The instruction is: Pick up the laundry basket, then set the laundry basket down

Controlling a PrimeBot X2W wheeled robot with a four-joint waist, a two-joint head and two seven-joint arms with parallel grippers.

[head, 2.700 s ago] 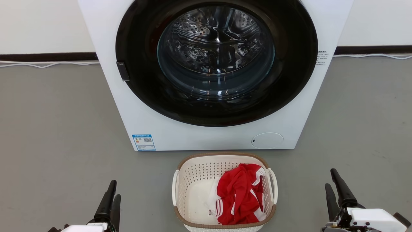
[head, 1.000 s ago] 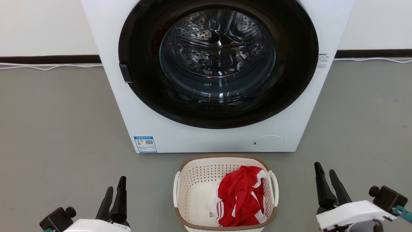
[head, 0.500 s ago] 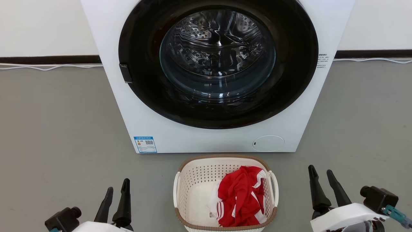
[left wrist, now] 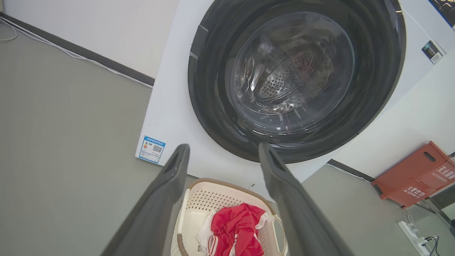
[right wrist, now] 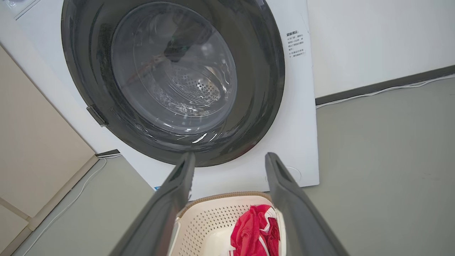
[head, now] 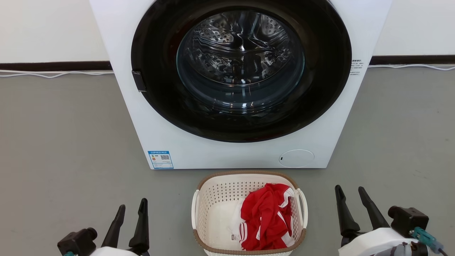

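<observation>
The laundry basket (head: 217, 199), cream-white and perforated with a brown rim, sits on the grey floor just in front of the washer. A red and white garment (head: 266, 217) lies in its right half. My left gripper (head: 132, 205) stands open at the lower left, well clear of the basket's left handle (head: 193, 209). At the lower right my right gripper (head: 350, 189) is open too, a short way off the right handle (head: 303, 208). In the left wrist view the basket (left wrist: 199, 202) shows between open fingers (left wrist: 167, 192). The right wrist view shows the basket (right wrist: 213, 220) the same way.
A white front-loading washer (head: 241, 81) with a dark round door stands close behind the basket. White cables (head: 53, 73) run along the dark baseboard. A red crate (left wrist: 416, 174) and a power strip (left wrist: 412, 229) lie off to the washer's side. Open grey floor flanks the basket.
Both grippers have edged inward toward the basket and slightly lower in the head view over the last second. The basket and garment have not moved.
</observation>
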